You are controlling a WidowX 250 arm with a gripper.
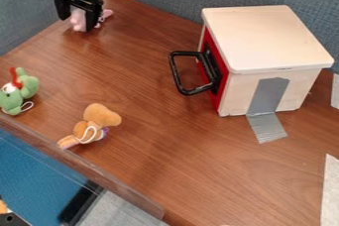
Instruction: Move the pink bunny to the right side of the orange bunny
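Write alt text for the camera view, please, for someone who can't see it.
Black robot gripper at a pink bunny on the upper left of a brown table; farther down the left lie a green toy and an orange bunny. At right stands a pale box with a black handle on its red front.

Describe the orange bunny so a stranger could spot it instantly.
On the brown table stands a pale box with a black handle. Lower left of it, near the table's edge, lies the orange bunny. Its orange plush sets it apart from the green toy and, at the far corner, the pink bunny.
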